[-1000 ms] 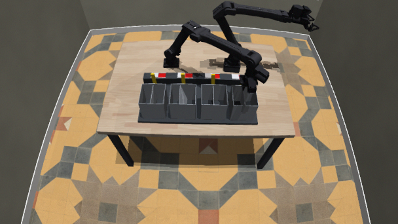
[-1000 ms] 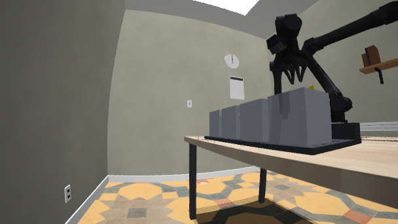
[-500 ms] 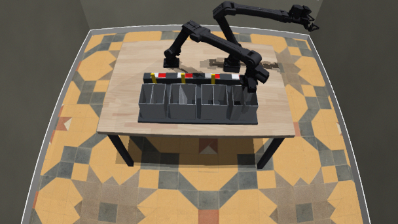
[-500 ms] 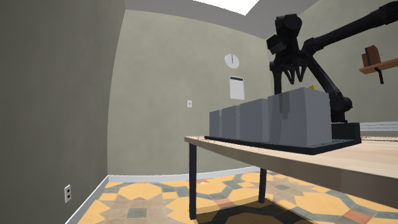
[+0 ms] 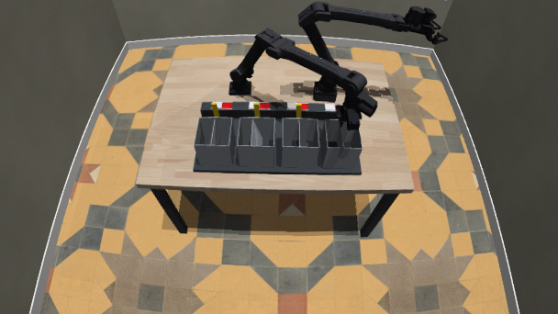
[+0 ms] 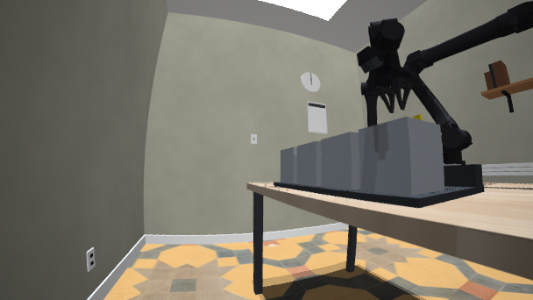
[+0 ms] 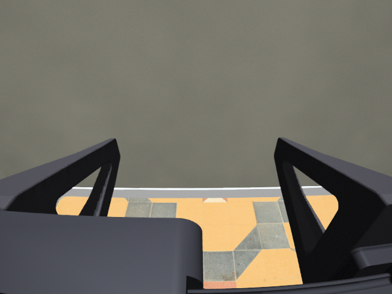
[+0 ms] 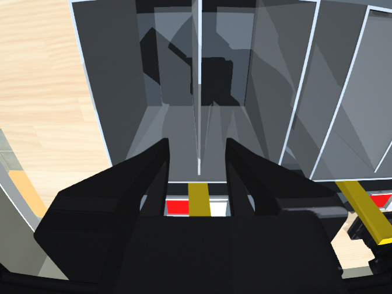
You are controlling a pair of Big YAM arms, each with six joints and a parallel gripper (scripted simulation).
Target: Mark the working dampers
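Right jaws (image 5: 352,128) (image 6: 398,110), part spread and gripping nothing, above the end damper (image 5: 343,156) (image 6: 386,158) (image 8: 198,94); blade edge (image 8: 199,126) runs lengthwise midway between the fingers. Left jaws (image 5: 441,39), wide apart, lie farther off.

Across the top and exterior views, no change is clearly showing between the earlier pictures and now, with the right gripper (image 5: 352,127) (image 6: 397,110) (image 8: 197,147) making no visible shift over the end damper (image 5: 340,158) (image 6: 386,158) (image 8: 198,47) and any finer movement being too small to tell.
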